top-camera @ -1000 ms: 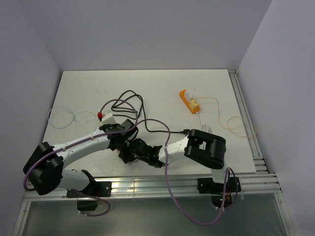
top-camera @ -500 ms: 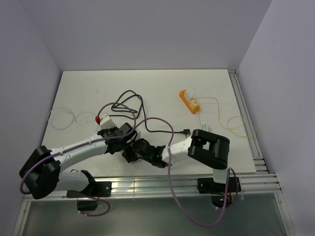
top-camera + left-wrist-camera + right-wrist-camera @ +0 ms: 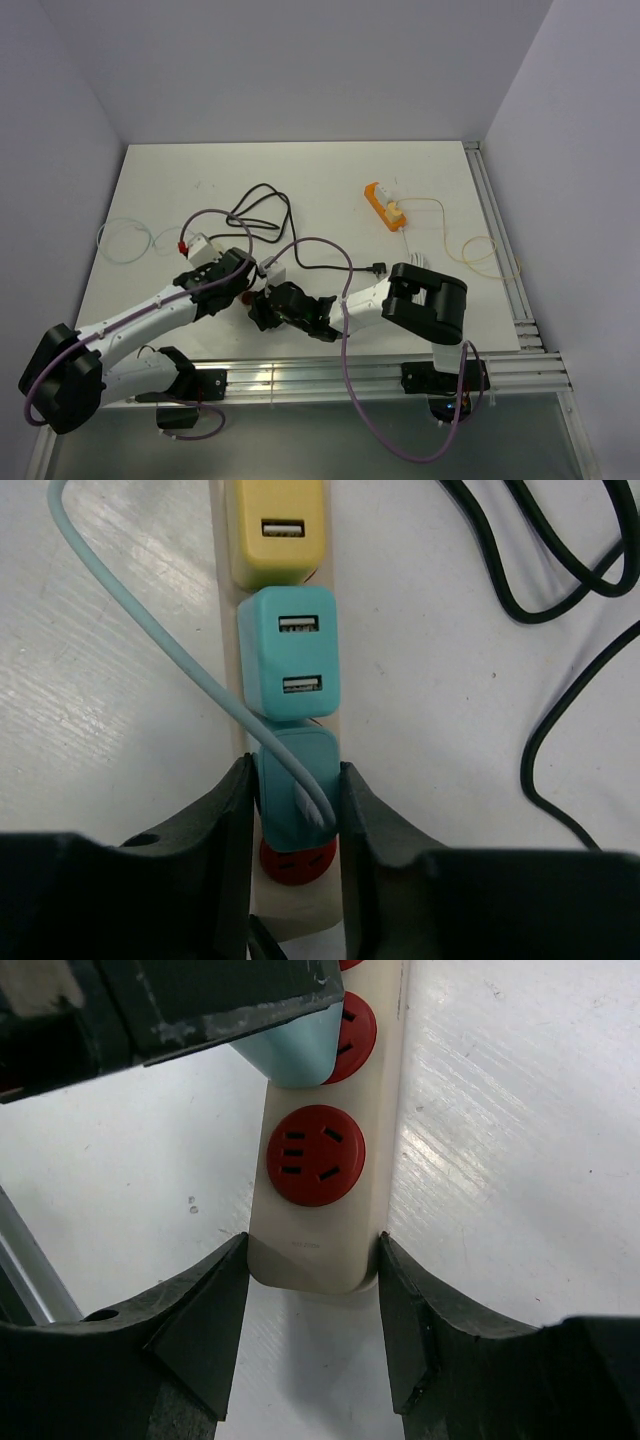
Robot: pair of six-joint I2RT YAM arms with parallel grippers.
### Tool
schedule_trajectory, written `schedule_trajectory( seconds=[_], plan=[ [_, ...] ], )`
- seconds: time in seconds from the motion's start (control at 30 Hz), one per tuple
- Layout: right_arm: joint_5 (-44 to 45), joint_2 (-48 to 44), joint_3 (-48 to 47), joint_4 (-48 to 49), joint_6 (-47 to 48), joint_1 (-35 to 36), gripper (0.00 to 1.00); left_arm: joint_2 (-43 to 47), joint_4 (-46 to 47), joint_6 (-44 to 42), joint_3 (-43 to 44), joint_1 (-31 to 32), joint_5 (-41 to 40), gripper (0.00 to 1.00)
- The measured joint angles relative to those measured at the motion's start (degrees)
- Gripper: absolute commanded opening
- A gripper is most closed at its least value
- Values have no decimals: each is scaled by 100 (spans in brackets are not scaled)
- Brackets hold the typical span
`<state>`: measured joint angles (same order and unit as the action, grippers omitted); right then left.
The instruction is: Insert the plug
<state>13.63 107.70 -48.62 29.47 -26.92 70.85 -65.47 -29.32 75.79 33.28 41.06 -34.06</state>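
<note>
- While the left gripper (image 3: 295, 778) has its fingers clamped on the flat sides of the teal, rounded plastic plug (image 3: 296, 792), low in the middle of the left wrist view, that plug stands at a red round socket (image 3: 355, 1028) of the cream plastic power strip (image 3: 318, 1235). I cannot tell whether its pins are fully home.
- The right gripper (image 3: 313, 1250), at the bottom centre of its own view, has its fingers pressed against both sides of the strip's end.
- The plug looks light, rigid and smooth-sided, so it may slip. The flat sides are the place to hold it, not the soft pale blue cable (image 3: 150, 630), which would only tug.
- The strip looks light too, and would likely slide unless braced.
- The white tabletop (image 3: 100, 710) is glossy. A black cable (image 3: 560, 580) loops at the upper right.
- Pale lilac walls (image 3: 300, 70) enclose the table.
</note>
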Motion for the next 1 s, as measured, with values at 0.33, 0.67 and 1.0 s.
schedule_trajectory(
  seconds=[0.33,0.67,1.0],
  plan=[
    [37,-33,-2,-83,-4,0,0,282,476,-144,-542,-262,1928,97],
    [52,-111,46,-168,26,4,0,981,-313,-286,-459,-511,2072,100],
    [120,-225,197,-140,-70,2,0,1486,-813,-927,328,-1019,2341,99]
  ],
)
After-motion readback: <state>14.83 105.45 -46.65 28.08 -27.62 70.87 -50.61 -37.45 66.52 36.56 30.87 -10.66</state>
